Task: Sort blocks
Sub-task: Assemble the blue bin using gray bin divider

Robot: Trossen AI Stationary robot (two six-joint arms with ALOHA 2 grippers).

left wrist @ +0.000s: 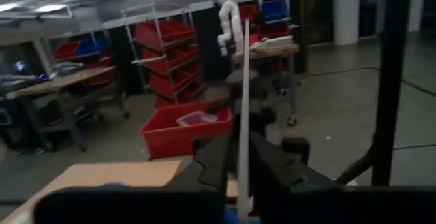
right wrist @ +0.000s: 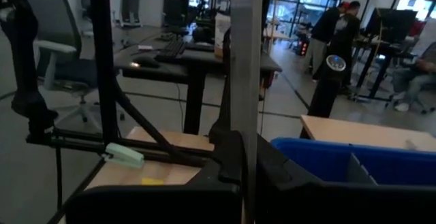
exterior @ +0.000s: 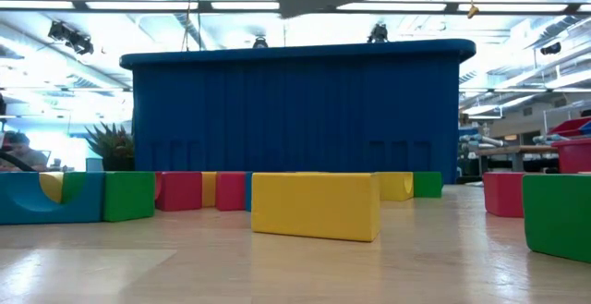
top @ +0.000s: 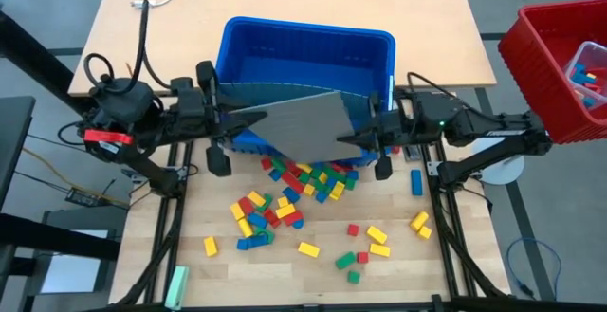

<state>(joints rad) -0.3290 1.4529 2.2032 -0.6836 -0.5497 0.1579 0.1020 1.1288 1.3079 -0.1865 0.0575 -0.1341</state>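
My left end effector (top: 230,122) and right end effector (top: 365,138) each pinch a side of the grey panel (top: 303,122) over the blue bin (top: 308,46), blocks (top: 303,184) scattered on the counter (top: 285,265) at 6 o'clock of the bin

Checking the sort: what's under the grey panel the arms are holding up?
Under the grey panel lie the bin's front wall and some blocks spilling out below its edge. Whatever else sits beneath is covered.

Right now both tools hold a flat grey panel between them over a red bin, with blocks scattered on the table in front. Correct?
Not quite: the bin under the grey panel is blue, as the high view shows. The left tool and right tool grip the panel's edges, with blocks scattered in front.
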